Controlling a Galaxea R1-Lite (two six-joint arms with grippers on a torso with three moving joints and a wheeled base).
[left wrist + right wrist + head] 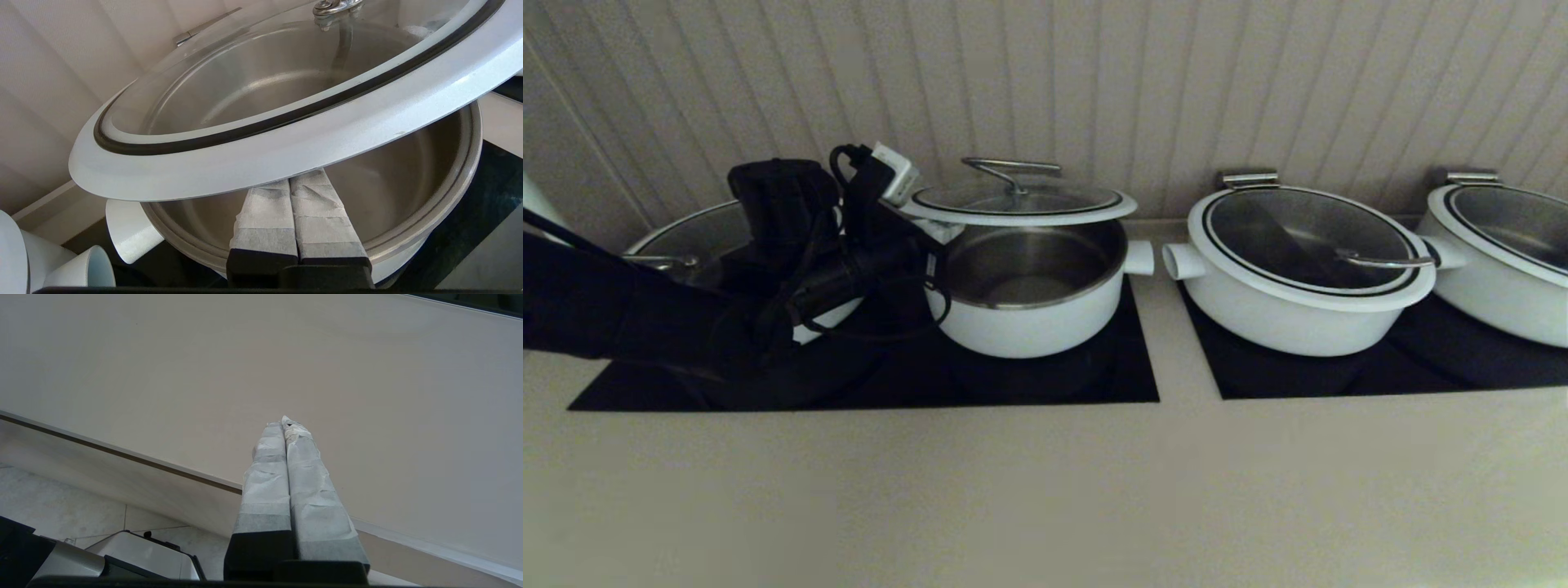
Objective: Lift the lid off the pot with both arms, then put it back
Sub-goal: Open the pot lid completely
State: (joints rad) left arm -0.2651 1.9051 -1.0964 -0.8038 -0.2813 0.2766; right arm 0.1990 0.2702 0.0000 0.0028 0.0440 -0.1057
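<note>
The lid (1021, 200), clear glass with a white rim and a wire handle, is raised above the pot (1033, 318), so the steel inside shows. My left gripper (921, 235) is at the lid's left edge. In the left wrist view its wrapped fingers (265, 212) are pressed shut and reach under the lid's white rim (286, 155), which lies on them over the open pot (408, 171). My right gripper (285, 422) is shut and empty. It is out of the head view and faces a plain beige surface.
A wider white pot with its lid (1307, 269) stands to the right, and another (1503, 245) at the far right. A third pan (678, 237) sits behind my left arm. Black cooktops (1094, 376) lie under the pots. The wall is close behind.
</note>
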